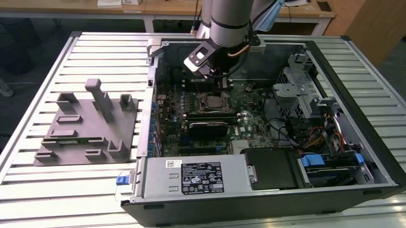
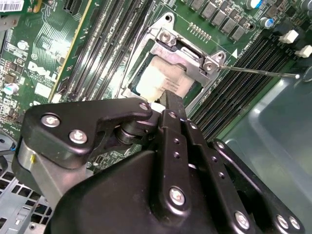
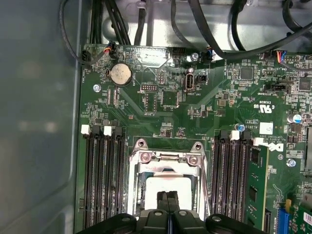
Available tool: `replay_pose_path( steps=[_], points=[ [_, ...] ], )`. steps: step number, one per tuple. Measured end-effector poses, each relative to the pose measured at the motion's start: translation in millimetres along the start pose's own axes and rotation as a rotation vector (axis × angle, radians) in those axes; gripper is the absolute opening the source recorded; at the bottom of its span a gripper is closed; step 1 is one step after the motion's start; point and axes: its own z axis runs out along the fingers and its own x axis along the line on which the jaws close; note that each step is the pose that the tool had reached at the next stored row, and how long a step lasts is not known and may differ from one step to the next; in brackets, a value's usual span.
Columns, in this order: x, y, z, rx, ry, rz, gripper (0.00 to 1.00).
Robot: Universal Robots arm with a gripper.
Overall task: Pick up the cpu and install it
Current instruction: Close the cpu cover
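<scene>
Desks [image 1: 165, 7] behind; slatted table [image 1: 38, 190] bears case [image 1: 254, 209] (cpu [image 3: 156, 185] socketed).

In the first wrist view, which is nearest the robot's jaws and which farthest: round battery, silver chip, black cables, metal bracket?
1. Silver chip, directly at the gripper.
2. Metal bracket, just beyond the chip.
3. Round battery, farther across the green board.
4. Black cables, past the board's far edge.

The cpu [image 3: 168, 184] is pale silver, the motherboard [image 3: 161, 100] green, the gripper [image 3: 168, 199] and memory slots [image 3: 103, 180] black.
</scene>
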Motion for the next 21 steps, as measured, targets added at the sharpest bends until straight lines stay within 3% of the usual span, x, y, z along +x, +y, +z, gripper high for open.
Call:
replay_pose_path(
  steps=[8, 21],
  points=[
    [0.0, -0.1, 0.0, 0.0003, -0.0004, -0.026, 0.11],
    [0.0, -0.1, 0.3, 0.0035, -0.0041, -0.245, 0.11]
  ],
)
